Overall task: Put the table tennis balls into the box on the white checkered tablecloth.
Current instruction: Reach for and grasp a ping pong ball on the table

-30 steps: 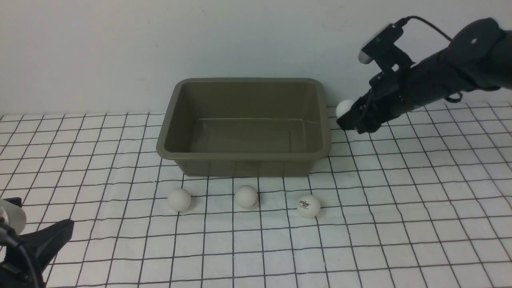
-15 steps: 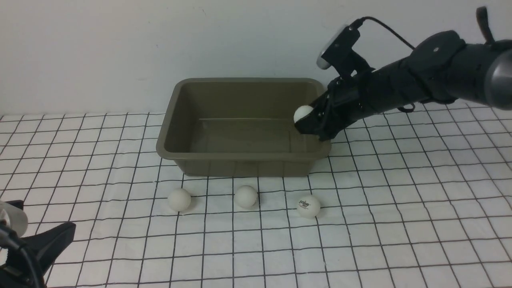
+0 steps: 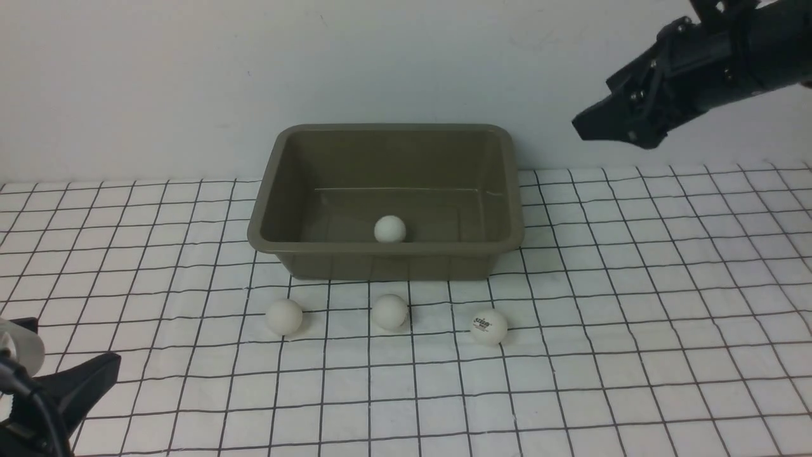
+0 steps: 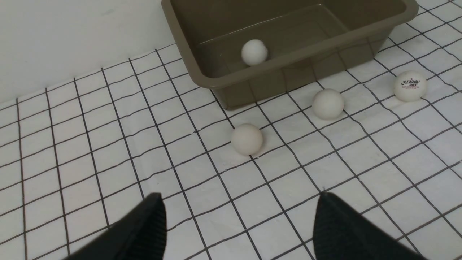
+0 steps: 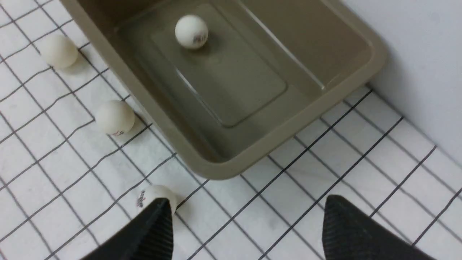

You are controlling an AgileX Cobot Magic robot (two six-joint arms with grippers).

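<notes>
Your left gripper (image 4: 238, 231) hung high over the near left corner of the white checkered tablecloth (image 3: 634, 330), with its jaws spread wide and nothing between them. Right of it, the left ball (image 3: 284, 317), the middle ball (image 3: 389, 311) and the logo ball (image 3: 489, 327) lay on the cloth in a row just in front of the box (image 3: 387, 249). Each was apart from its neighbours and clear of the box. The box stood at the far centre of the cloth, close to the back wall (image 3: 127, 76). One ball, the boxed ball (image 3: 389, 229), lay on the box floor close to the near side, about mid-width. Your right gripper (image 5: 245, 231) hung high beyond the right end of the box, with its jaws wide apart and empty.

Status, as judged:
- **Done:** one ball of four was in the box.
- **Left:** three balls were outstanding on the cloth.
- **Next pick:** both grippers were free. The left ball lay nearest your left arm, and the logo ball nearest your right.
</notes>
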